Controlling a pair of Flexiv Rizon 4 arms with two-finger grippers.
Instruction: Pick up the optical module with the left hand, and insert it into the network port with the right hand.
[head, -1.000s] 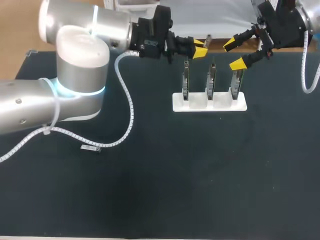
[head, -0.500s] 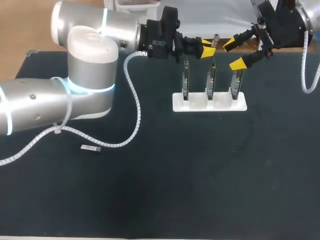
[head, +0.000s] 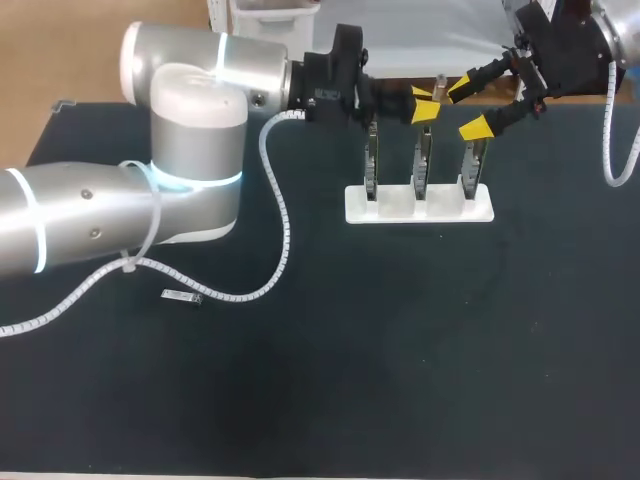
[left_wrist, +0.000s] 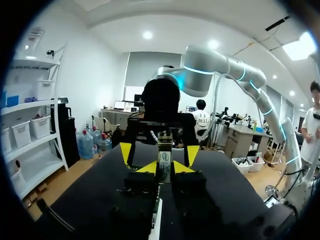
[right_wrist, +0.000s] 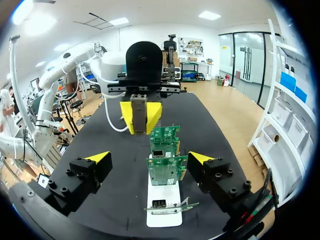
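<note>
L gripper (head: 423, 103) is hanging over the far side of the table (head: 420, 380), at ~12 o'clock from the stand (head: 400, 212), above the tops of the cards (head: 421, 160). Its fingers are clamping the module (left_wrist: 164, 159) from both sides. In L wrist cam the module is standing upright betw the yellow tips and poking out past them twd the R gripper (head: 469, 108).

R gripper is hanging at ~1 o'clock from the stand, over the right-hand card. Tips are spread wide apart w/ nothing betw them. The two grippers are facing each other tip to tip, near but not touching. Can't tell from head cam whether the module end is reaching in betw the R fingers. R wrist cam is showing L gripper ahead, beyond the cards.

Stand is a white block sitting flat on the table, at ~1-2 o'clock from table centre. It's holding 3 green cards upright in a row. From R wrist cam the cards are lining up one behind another, ahead of the R gripper and betw its spread fingers. A silver port (right_wrist: 161, 175) is showing on the near card's face.

A small flat strip (head: 182, 296) is lying on the table at ~8 o'clock from the stand, well apart from it. It's lying just beside the white coiled cable (head: 272, 200), which is draping off the L arm onto the table.
</note>
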